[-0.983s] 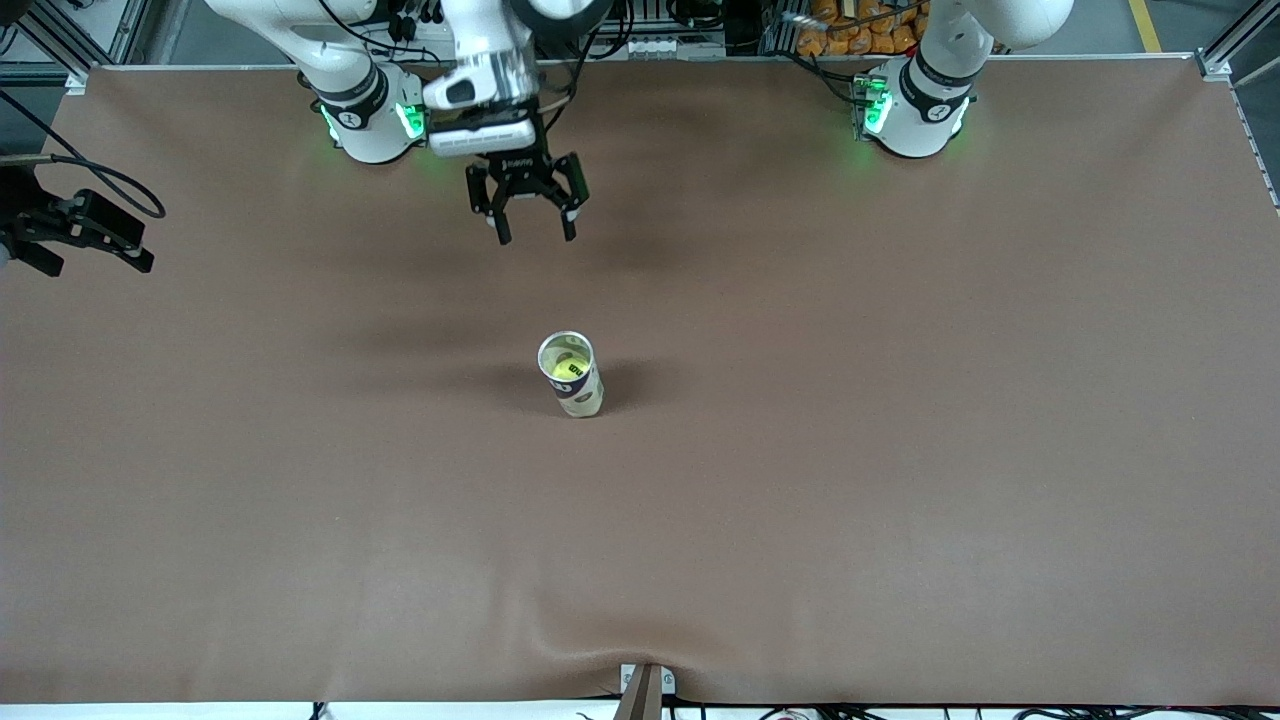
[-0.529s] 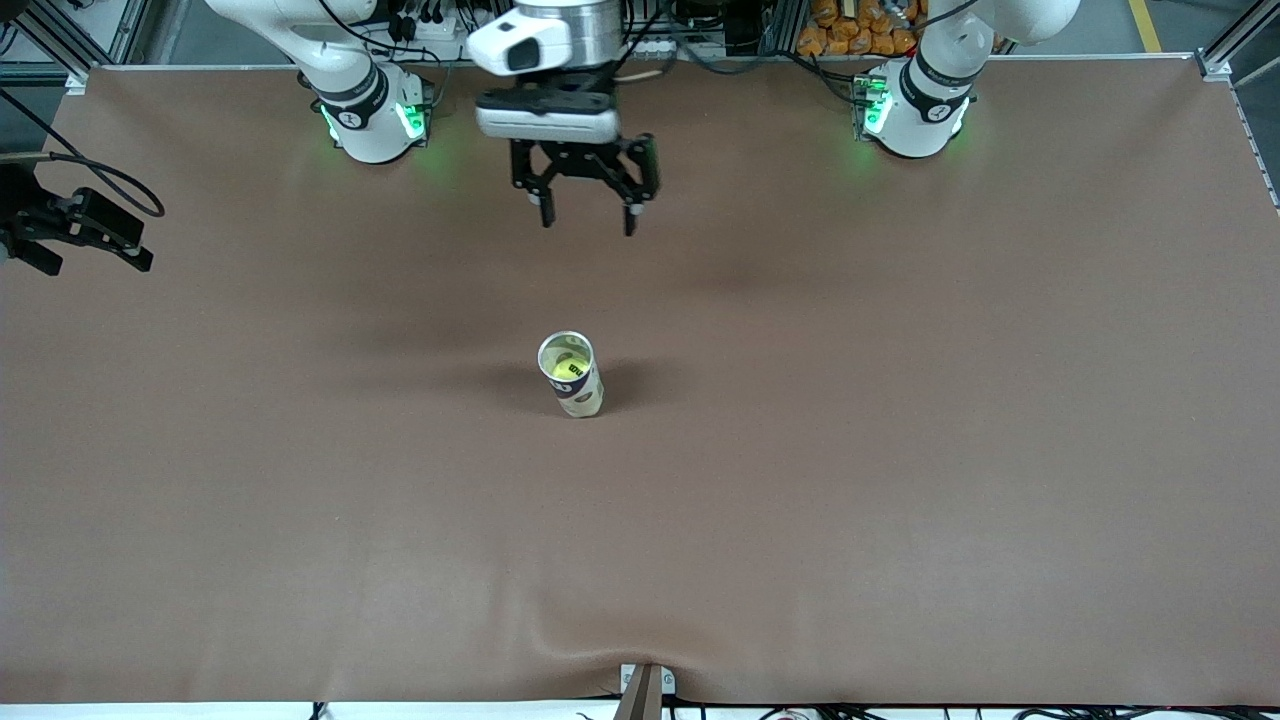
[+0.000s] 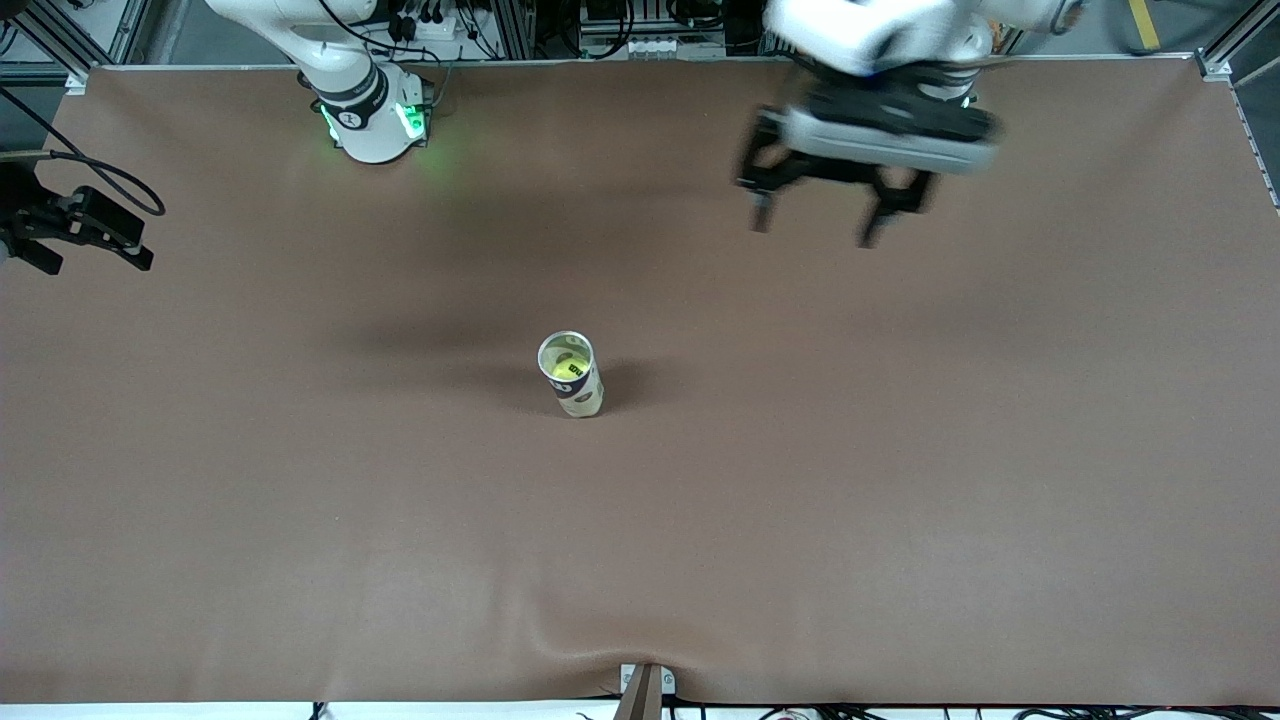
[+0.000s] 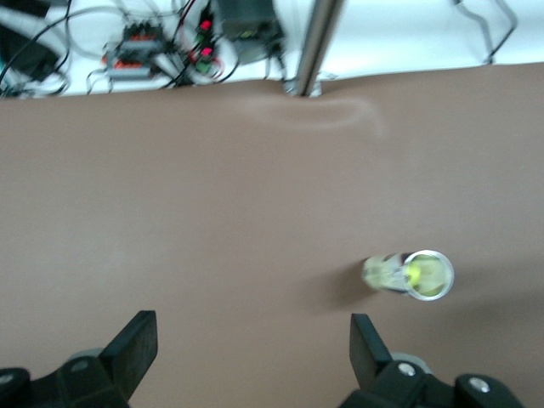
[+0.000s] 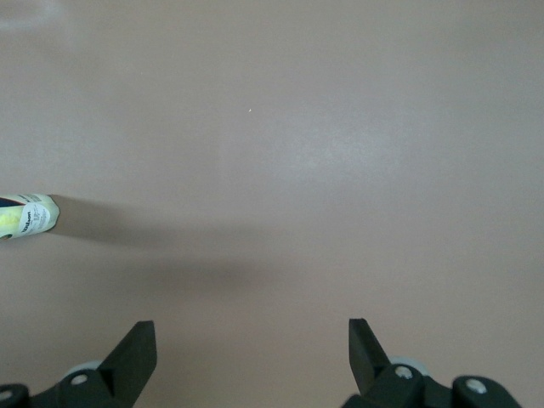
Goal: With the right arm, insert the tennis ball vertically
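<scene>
Tennis ball [image 3: 560,369] already down inside open tube [image 3: 572,377], yellow showing through clear wall and mouth. Tube upright near middle of table [image 3: 900,500], alone, well apart from both arms. No loose ball anywhere.

Right gripper [image 5: 248,340] at far left edge of front view, seen also in own wrist view: claw spread wide, nothing between fingers [image 5: 132,348], over bare cloth with tube off at edge of that view. Right arm [image 3: 365,105] probably waiting.

Left gripper [image 3: 815,228] up in air over table near left arm's base, claw wide, empty. Tube also seen from left wrist [image 4: 416,274].

Handling, as judgement: ball light, felt-covered, springy, grippy, not fragile. Best pinched across widest part, fingers vertical, moderate squeeze. Tube light, thin plastic, smooth, tall and narrow, so easy to tip. Any contact at rim likely to knock over. Ball fit snug, so needs straight drop from directly above mouth. Insertion looks done; nothing left to pick.
</scene>
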{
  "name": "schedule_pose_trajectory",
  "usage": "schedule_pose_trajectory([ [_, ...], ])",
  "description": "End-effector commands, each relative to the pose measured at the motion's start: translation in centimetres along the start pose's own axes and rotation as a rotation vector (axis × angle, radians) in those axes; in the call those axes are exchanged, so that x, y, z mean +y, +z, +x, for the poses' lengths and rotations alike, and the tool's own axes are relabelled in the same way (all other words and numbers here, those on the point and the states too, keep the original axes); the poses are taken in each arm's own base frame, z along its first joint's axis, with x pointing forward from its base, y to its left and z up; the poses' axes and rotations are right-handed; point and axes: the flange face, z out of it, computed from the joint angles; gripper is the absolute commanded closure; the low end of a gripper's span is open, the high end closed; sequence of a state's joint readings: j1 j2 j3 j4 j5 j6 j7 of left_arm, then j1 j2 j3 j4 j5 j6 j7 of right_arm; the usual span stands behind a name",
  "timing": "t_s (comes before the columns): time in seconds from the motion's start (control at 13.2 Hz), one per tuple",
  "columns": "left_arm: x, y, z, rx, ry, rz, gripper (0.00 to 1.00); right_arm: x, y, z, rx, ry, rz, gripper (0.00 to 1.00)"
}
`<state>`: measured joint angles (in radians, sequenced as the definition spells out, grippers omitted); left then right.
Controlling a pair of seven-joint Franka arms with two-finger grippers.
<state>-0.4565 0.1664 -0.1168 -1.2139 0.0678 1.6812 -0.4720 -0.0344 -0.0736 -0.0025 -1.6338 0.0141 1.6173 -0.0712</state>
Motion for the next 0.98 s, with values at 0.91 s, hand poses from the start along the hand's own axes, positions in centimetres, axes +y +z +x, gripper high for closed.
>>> schedule_pose_trajectory([
  [0.91,-31.6,7.2,-2.0,-0.336,-0.192,0.019,0.0,0.1,-0.5,-0.6,0.005,-0.004,0.012,0.0],
])
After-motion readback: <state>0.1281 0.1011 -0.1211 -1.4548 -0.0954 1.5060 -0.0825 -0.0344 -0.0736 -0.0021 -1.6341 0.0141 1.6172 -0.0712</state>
